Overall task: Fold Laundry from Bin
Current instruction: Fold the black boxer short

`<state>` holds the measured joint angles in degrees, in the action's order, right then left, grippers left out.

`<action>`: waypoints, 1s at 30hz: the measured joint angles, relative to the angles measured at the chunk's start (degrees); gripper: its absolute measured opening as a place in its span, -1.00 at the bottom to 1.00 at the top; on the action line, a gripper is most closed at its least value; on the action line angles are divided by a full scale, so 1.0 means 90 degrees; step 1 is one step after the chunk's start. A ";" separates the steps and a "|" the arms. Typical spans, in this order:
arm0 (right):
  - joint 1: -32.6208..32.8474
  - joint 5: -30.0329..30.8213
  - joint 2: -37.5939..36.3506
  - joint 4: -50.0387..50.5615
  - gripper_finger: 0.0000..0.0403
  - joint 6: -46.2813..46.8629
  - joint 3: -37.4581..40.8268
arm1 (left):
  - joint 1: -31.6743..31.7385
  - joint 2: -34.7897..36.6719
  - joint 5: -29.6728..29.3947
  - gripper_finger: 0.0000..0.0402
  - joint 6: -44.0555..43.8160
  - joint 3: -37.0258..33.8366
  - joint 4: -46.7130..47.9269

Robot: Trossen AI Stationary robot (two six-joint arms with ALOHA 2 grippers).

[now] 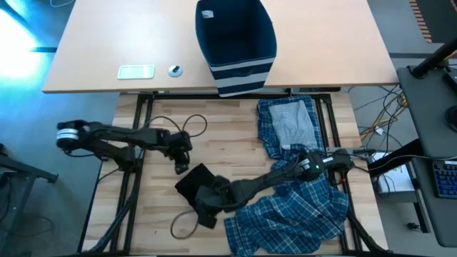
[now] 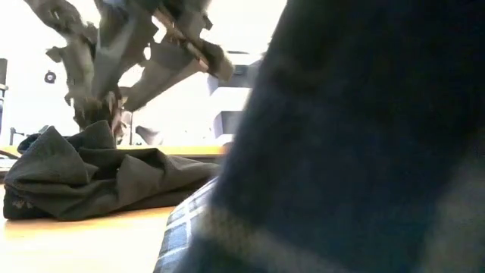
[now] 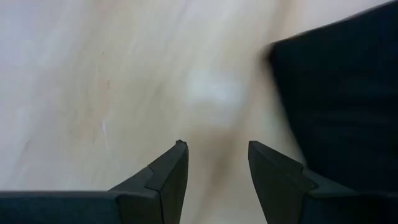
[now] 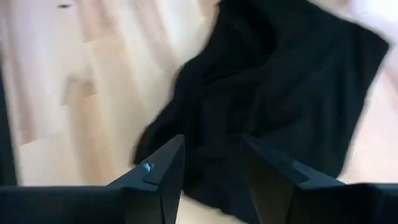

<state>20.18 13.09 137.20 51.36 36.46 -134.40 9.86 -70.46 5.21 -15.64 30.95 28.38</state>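
The navy bin (image 1: 235,39) stands on the far desk. A small black piece (image 1: 193,180) lies bunched on the wooden table near its middle. A blue plaid garment (image 1: 285,214) is heaped at the near right. A grey shirt (image 1: 294,125) rests on another plaid piece (image 1: 270,132) at the far right. My right gripper (image 4: 211,149) reaches over from the right, open, pointing steeply down at the black piece (image 4: 280,93). My left gripper (image 3: 217,155) is open over bare wood just left of the black piece (image 3: 339,99), with nothing between its fingers. My right gripper (image 2: 106,121) comes at the top of the black piece's heap (image 2: 91,140) from above, slanting. Whether its fingertips touch the cloth, I cannot tell. The piece lies slack on the table.
A pale flat device (image 1: 136,71) and a small round object (image 1: 175,70) lie on the far desk, left of the bin. Dark cable loops (image 1: 182,225) hang by the arms. Plaid cloth (image 2: 364,152) fills the right side of the low view. Bare wood lies at the table's left.
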 joint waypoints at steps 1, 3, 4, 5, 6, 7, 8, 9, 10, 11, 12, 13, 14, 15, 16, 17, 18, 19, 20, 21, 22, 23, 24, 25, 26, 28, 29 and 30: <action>-0.0035 -0.0054 -0.0002 0.0023 -0.26 -0.0083 -0.0001 | -0.0081 0.0256 0.0041 -0.24 0.0013 0.0116 0.0225; -0.0058 -0.0116 0.0004 0.0023 -0.26 -0.0318 0.0057 | -0.0325 0.0878 0.0126 -0.24 -0.0005 0.0215 0.0634; -0.0043 -0.0125 0.0005 0.0052 -0.26 -0.0379 0.0089 | -0.0492 0.1214 0.0159 -0.24 -0.0108 0.0208 0.0870; -0.0026 -0.0120 0.0008 0.0079 -0.26 -0.0422 0.0106 | -0.0692 0.1561 0.0205 -0.24 -0.0257 0.0182 0.0940; -0.0009 -0.0080 0.0008 0.0127 -0.26 -0.0434 0.0108 | -0.0936 0.1898 0.0269 -0.24 -0.0441 0.0135 0.0909; -0.0001 -0.0045 0.0008 0.0198 -0.26 -0.0391 0.0108 | -0.1193 0.2253 0.0357 -0.24 -0.0642 0.0061 0.0850; -0.0007 0.0020 0.0008 0.0252 -0.26 -0.0349 0.0108 | -0.1485 0.2558 0.0386 -0.24 -0.0844 -0.0034 0.0833; -0.0037 0.0082 0.0008 0.0327 -0.26 -0.0306 0.0108 | -0.1828 0.2813 0.0385 -0.24 -0.1061 -0.0138 0.0790; -0.0078 0.0144 0.0008 0.0421 -0.26 -0.0211 0.0108 | -0.2206 0.3040 0.0362 -0.24 -0.1272 -0.0232 0.0684; -0.0120 0.0173 0.0008 0.0507 -0.26 -0.0092 0.0108 | -0.2599 0.3207 0.0303 -0.24 -0.1498 -0.0337 0.0504; -0.0165 0.0170 0.0008 0.0585 -0.26 0.0049 0.0117 | -0.3015 0.3348 0.0208 -0.24 -0.1720 -0.0437 0.0281; -0.0211 0.0173 0.0008 0.0661 -0.26 0.0175 0.0126 | -0.3438 0.3427 0.0095 -0.24 -0.1924 -0.0525 0.0058; -0.0255 0.0167 0.0008 0.0723 -0.26 0.0258 0.0136 | -0.3894 0.3441 -0.0101 -0.24 -0.2146 -0.0596 -0.0150; -0.0304 0.0155 0.0008 0.0745 -0.26 0.0328 0.0140 | -0.4306 0.3423 -0.0404 -0.24 -0.2326 -0.0641 -0.0320; -0.0358 0.0118 0.0008 0.0743 -0.26 0.0361 0.0140 | -0.4709 0.3341 -0.0743 -0.24 -0.2494 -0.0680 -0.0457; -0.0419 0.0018 0.0008 0.0736 -0.26 0.0382 0.0140 | -0.5074 0.3221 -0.1117 -0.24 -0.2671 -0.0708 -0.0537; -0.0487 -0.0107 0.0008 0.0722 -0.26 0.0389 0.0142 | -0.5344 0.3075 -0.1468 -0.24 -0.2891 -0.0723 -0.0585; -0.0569 -0.0225 0.0008 0.0696 -0.26 0.0385 0.0150 | -0.5553 0.2886 -0.1783 -0.24 -0.3105 -0.0734 -0.0642; -0.0654 -0.0324 0.0008 0.0643 -0.26 0.0378 0.0179 | -0.5672 0.2681 -0.1993 -0.24 -0.3305 -0.0750 -0.0699; -0.0723 -0.0413 0.0008 0.0551 -0.26 0.0338 0.0230 | -0.5728 0.2465 -0.2154 -0.24 -0.3453 -0.0775 -0.0768; -0.0795 -0.0528 0.0008 0.0416 -0.26 0.0281 0.0289 | -0.5734 0.2231 -0.2233 -0.24 -0.3555 -0.0805 -0.0898; -0.0851 -0.0608 0.0008 0.0289 -0.26 0.0212 0.0351 | -0.5732 0.2006 -0.2303 -0.24 -0.3611 -0.0840 -0.1110; -0.0896 -0.0711 0.0010 0.0207 -0.26 0.0171 0.0409 | -0.5720 0.1778 -0.2348 -0.24 -0.3653 -0.0873 -0.1366; -0.0929 -0.0837 0.0013 0.0122 -0.26 0.0142 0.0472 | -0.5699 0.1536 -0.2408 -0.24 -0.3690 -0.0892 -0.1622; -0.0950 -0.0938 0.0010 0.0011 -0.26 0.0119 0.0523 | -0.5692 0.1295 -0.2424 -0.24 -0.3719 -0.0900 -0.1877; -0.0973 -0.1000 0.0012 -0.0147 -0.26 0.0031 0.0624 | -0.5689 0.0868 -0.2540 -0.24 -0.3740 -0.0900 -0.2203; -0.0975 -0.1009 0.0013 -0.0193 -0.26 0.0014 0.0679 | -0.5689 0.0673 -0.2632 -0.24 -0.3754 -0.0900 -0.2307; -0.0978 -0.1024 0.0012 -0.0263 -0.26 0.0012 0.0743 | -0.5687 0.0482 -0.2682 -0.24 -0.3792 -0.0900 -0.2371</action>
<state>11.38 3.87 137.31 48.99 36.57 -127.71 -41.32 -66.12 -18.92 -49.77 22.85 7.04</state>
